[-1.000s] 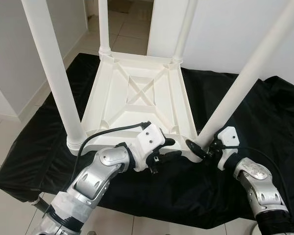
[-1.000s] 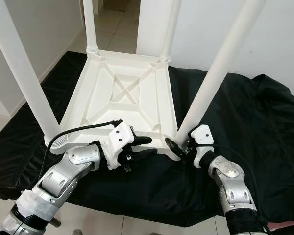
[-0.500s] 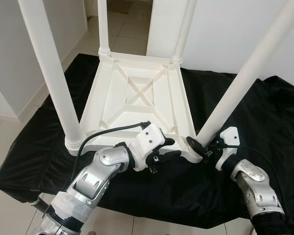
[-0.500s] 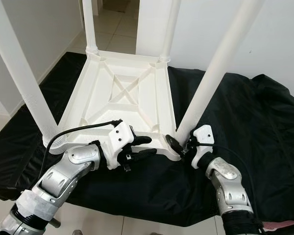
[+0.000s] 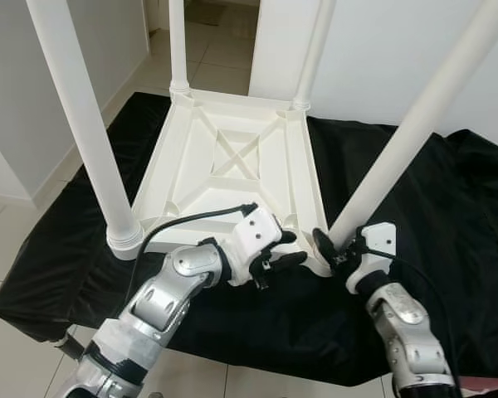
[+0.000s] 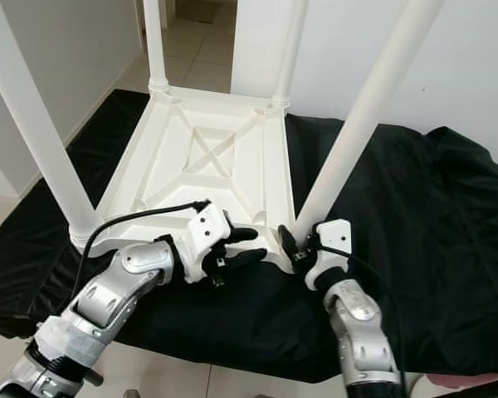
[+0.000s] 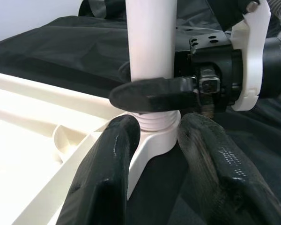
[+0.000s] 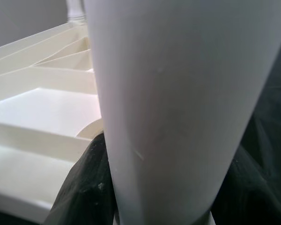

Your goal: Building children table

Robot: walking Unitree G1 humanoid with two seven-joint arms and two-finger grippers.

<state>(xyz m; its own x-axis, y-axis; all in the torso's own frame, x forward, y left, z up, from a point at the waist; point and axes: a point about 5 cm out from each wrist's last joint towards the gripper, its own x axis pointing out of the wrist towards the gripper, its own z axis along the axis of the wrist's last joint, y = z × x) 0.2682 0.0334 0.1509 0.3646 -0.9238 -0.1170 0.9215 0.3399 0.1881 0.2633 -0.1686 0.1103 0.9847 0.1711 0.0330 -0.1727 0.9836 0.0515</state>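
Upturned white plastic table (image 5: 232, 166), ribbed underside, right claw (image 5: 336, 249) clasping round leg (image 5: 398, 149), left claw (image 5: 286, 250) parted, glossy black cloth (image 5: 448, 199)

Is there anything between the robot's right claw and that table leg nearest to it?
Nothing visible. The right claw is already closed around the base of the near right leg, where it meets the upturned table. The left claw hovers over the table's edge just beside that corner.

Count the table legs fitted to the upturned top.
4: near left, far left, far right, and near right, held at its base by the right gripper.
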